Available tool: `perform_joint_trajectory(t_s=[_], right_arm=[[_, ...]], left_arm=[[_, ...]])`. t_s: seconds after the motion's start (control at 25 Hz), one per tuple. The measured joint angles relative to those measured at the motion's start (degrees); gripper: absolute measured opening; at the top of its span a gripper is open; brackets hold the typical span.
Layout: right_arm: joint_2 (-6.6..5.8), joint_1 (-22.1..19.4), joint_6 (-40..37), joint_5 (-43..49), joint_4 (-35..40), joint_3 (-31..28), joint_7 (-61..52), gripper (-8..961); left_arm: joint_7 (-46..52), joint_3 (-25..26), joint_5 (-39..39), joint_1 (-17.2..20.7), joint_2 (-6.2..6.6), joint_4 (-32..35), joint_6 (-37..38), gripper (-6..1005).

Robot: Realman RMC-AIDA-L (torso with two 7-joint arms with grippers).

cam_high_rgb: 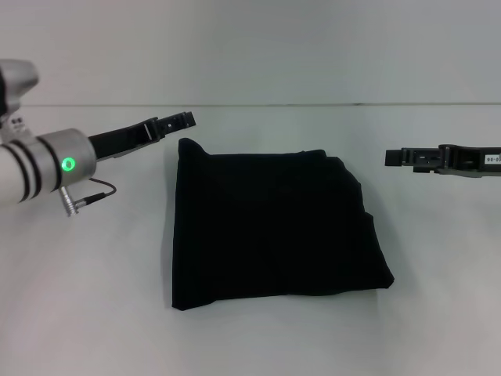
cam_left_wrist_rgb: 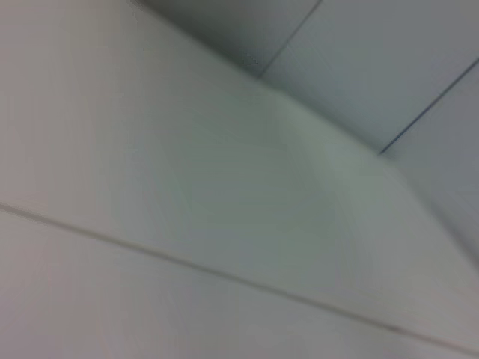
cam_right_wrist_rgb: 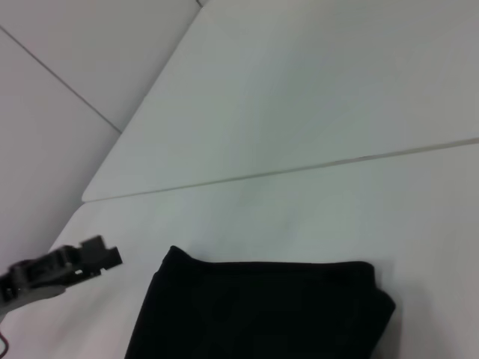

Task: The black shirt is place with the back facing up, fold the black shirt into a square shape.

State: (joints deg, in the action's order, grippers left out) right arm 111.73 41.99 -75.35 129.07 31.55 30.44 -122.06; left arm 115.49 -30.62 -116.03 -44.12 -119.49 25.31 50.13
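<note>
the black shirt (cam_high_rgb: 274, 227) is lying flat in the middle of the white table (cam_high_rgb: 438, 298), folded up into a roughly square bundle. its near edge runs fairly straight, the right side slants outward toward the front corner, and the far left corner pokes up into a little peak. there are soft creases along the top edge where the layers stack.

the left gripper (cam_high_rgb: 176, 121) is up off the table just beside that far left corner of the shirt, not touching the fabric, pointing in toward the middle. honestly can't tell from here whether its fingers are spread or pressed together (they just read as one dark bar from this angle). the silver wrist (cam_high_rgb: 55, 164) behind it has a green ring light on.

the right gripper (cam_high_rgb: 399, 157) is out to the right of the shirt, well clear of it, also aimed inward and holding nothing. same deal, can't tell how its fingers stand.

the right wrist view shows the shirt's (cam_right_wrist_rgb: 262, 310) far edge on the table, with the left gripper (cam_right_wrist_rgb: 90, 258) hovering near that peaked corner. the left wrist view only shows pale blank surfaces with a seam.
</note>
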Motion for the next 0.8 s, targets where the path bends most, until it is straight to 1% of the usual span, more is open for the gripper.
perform_joint_trajectory(t_s=[0.12, 0.16, 0.28, 0.44, 0.64, 0.8], right_arm=[[0.06, 0.01, 0.42, -0.02, 0.00, 0.07, 0.15, 866], [0.07, 0.01, 0.64, -0.02, 0.00, 0.07, 0.24, 865], [0.07, 0.02, 1.03, -0.03, 0.00, 0.07, 0.40, 863], [0.05, 0.04, 1.34, 0.19, 0.13, 0.06, 0.42, 854], [-0.19, 0.10, 1.49, 0.27, 0.11, 0.06, 0.42, 820], [-0.27, 0.05, 1.53, 0.30, 0.12, 0.06, 0.42, 818]], left_arm=[[5.03, -4.79, -3.03, -2.01, 0.01, -0.39, -5.25, 934], [6.48, -6.84, -3.99, -2.74, -0.09, -0.61, -7.34, 932], [8.95, -10.54, -5.25, -3.95, -0.53, -1.05, -12.04, 926], [9.30, -12.61, -5.46, -4.80, -0.88, -2.22, -15.60, 918], [9.40, -13.78, -5.57, -5.23, -1.13, -3.44, -15.35, 909], [9.48, -14.41, -5.60, -5.42, -1.49, -3.51, -14.79, 901]])
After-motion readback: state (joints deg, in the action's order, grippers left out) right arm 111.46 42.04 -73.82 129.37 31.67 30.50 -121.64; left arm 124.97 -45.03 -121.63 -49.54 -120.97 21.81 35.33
